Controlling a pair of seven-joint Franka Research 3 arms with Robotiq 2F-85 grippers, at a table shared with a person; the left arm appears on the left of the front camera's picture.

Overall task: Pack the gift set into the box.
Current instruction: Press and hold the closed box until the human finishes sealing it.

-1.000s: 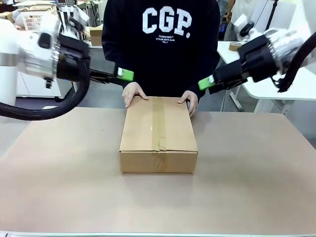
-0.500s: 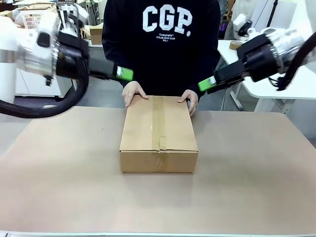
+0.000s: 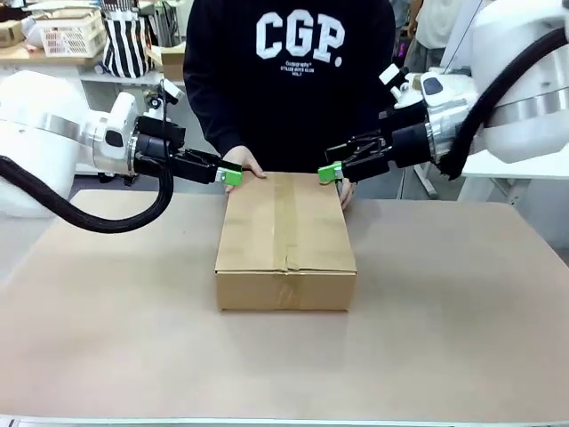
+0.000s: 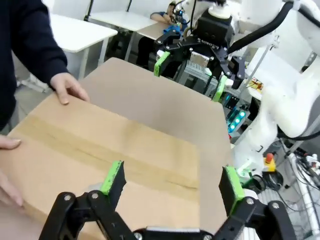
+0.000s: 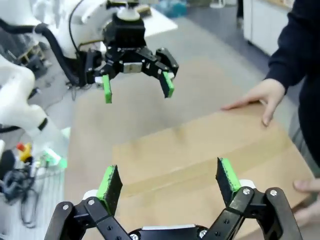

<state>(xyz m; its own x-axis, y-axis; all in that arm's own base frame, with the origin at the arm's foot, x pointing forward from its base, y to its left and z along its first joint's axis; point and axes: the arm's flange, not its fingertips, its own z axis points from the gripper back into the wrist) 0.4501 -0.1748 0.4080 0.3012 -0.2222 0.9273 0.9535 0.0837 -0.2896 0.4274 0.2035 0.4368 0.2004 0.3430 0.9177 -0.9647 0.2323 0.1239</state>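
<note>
1. One brown counter (image 3: pixel 107 311) is stretching across the front view. Behind it the room is showing a shelf carrying one white basket (image 3: pixel 69 37) and one black-and-white striped bag (image 3: pixel 124 49).
2. One person in a dark sweatshirt (image 3: pixel 293 80) is standing at the far edge of the counter.
3. One box (image 3: pixel 284 240) is lying flat in the middle of the counter, its long side running away from the robot. Its flaps are lying closed along a taped centre seam, so what it is holding cannot be told.
4. Two claws are hovering at the box's far corners. The left claw (image 3: pixel 229 175) is hanging at the far left corner, the right claw (image 3: pixel 331 173) at the far right one. In the wrist views both are gaping wide, holding nothing, each looking across the box top at the other.
5. The person's two hands are resting on the box's far end, one hand (image 3: pixel 242 165) just beside the left claw, the other hand (image 3: pixel 343 184) just beside the right claw.
</note>
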